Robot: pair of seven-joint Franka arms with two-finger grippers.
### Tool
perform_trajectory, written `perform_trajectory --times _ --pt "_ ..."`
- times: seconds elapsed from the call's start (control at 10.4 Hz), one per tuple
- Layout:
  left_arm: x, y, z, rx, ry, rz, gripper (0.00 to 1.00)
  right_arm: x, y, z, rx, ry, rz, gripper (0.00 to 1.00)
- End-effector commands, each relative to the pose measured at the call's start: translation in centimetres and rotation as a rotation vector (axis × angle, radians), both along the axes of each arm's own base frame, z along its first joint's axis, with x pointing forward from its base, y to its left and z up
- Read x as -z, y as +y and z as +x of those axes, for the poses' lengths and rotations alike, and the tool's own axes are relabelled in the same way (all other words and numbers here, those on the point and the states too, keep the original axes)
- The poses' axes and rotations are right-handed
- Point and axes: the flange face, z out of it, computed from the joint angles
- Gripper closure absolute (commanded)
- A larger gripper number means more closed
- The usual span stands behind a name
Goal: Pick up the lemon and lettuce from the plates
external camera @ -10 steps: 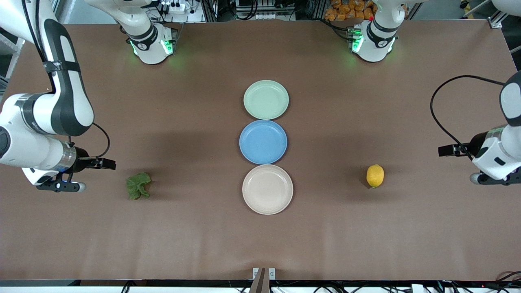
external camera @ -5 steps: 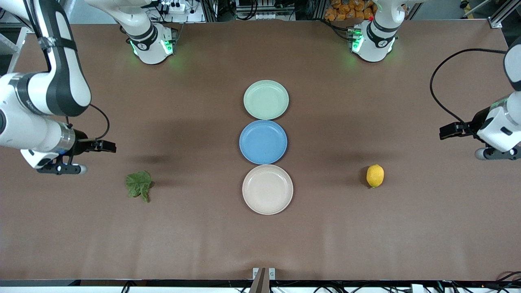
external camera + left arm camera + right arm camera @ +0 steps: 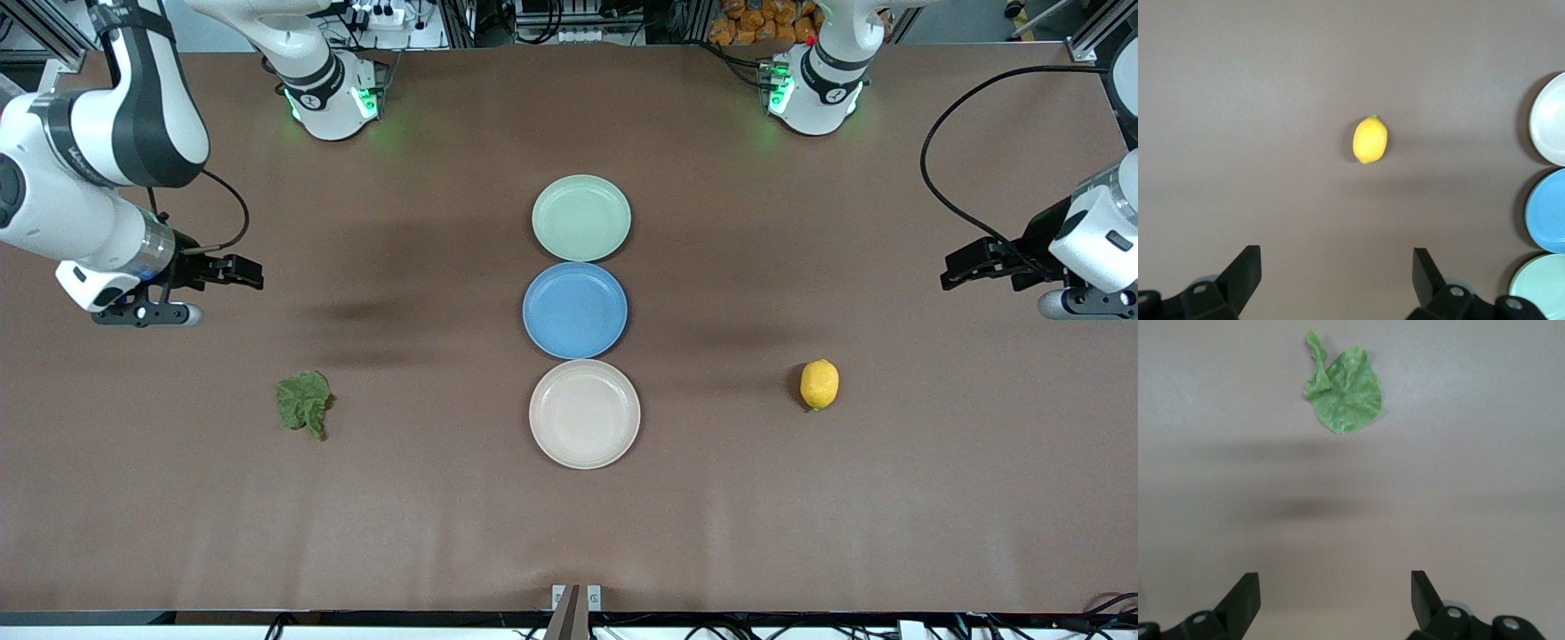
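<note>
The small yellow lemon (image 3: 819,384) and crinkled green lettuce leaf (image 3: 303,404) lie on the brown table (image 3: 889,516) — not on the plates. Left gripper (image 3: 958,267) and right gripper (image 3: 244,271) hang high, jaws apart, nothing held.

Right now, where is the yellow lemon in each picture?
Front view: the lemon lies on the bare table, toward the left arm's end, level with the cream plate.
Left wrist view: lemon mid-picture, ahead of the open left gripper.
Right wrist view: not in it.
Shared landmark: the cream plate.
</note>
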Motion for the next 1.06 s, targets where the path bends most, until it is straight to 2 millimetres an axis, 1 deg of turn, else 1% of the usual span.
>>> perform_trajectory --times 0.0,0.1,0.19,0.39,0.48,0.58,0.67,0.77,0.87,0.96 --pt "-2.1 -1.2 -0.9 -0.042 -0.043 -0.019 0.00 -4.1 -1.3 -0.1 0.011 -0.057 -0.006 0.00" --pt "-3.1 -1.4 -0.9 -0.075 -0.059 -0.018 0.00 -6.1 -1.3 -0.1 0.011 -0.069 -0.005 0.00" --pt "-3.6 -1.7 -1.0 -0.072 -0.065 -0.017 0.00 -8.4 -1.5 0.1 0.013 -0.079 -0.004 0.00" --pt "-4.7 -2.1 -1.1 -0.047 -0.083 0.019 0.00 -13.6 -1.4 0.1 0.006 -0.085 -0.009 0.00" --pt "-4.8 -2.3 -1.3 -0.038 -0.069 0.032 0.00 -16.2 -1.4 -0.1 0.005 -0.095 -0.011 0.00" --pt "-5.7 -2.4 -1.4 -0.034 -0.074 0.041 0.00 -18.8 -1.4 -0.5 0.002 -0.112 -0.011 0.00" --pt "-6.5 -2.4 -1.4 -0.032 -0.079 0.040 0.00 -21.0 -1.5 -0.8 -0.013 -0.123 -0.010 0.00" --pt "-6.7 -2.3 -1.5 -0.033 -0.075 0.041 0.00 -22.5 -1.7 -1.2 -0.038 -0.130 -0.009 0.00" --pt "-7.0 -2.3 -1.6 -0.032 -0.076 0.041 0.00 -23.3 -1.9 -1.3 -0.037 -0.138 -0.003 0.00" --pt "-6.8 -2.3 -1.7 -0.032 -0.064 0.042 0.00 -23.7 -2.0 -1.3 -0.036 -0.146 -0.002 0.00"
